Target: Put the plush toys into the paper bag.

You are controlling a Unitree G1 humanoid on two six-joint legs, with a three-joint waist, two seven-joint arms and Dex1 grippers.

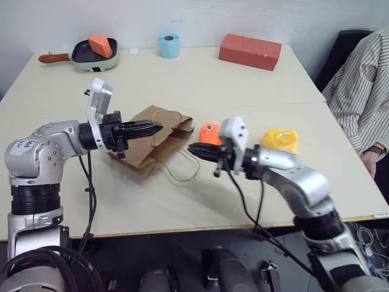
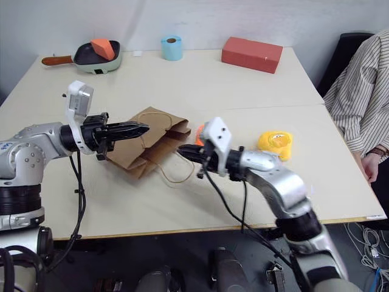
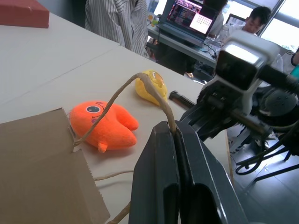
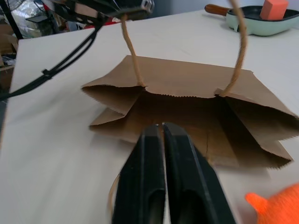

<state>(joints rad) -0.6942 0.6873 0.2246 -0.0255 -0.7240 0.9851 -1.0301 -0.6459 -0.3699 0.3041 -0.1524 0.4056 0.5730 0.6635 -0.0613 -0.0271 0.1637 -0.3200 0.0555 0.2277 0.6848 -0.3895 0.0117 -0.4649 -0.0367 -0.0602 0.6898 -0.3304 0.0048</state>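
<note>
Right gripper point(image 1: 193, 148) clenched empty; left gripper point(image 1: 157, 127) grasping handle of flattened brown paper bag point(image 1: 152, 141)

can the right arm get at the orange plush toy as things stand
Probably yes. The orange plush toy lies in the open on the table just behind the right pincer, nothing covering it. That pincer is shut by the paper bag, so it would need to open first.
</note>
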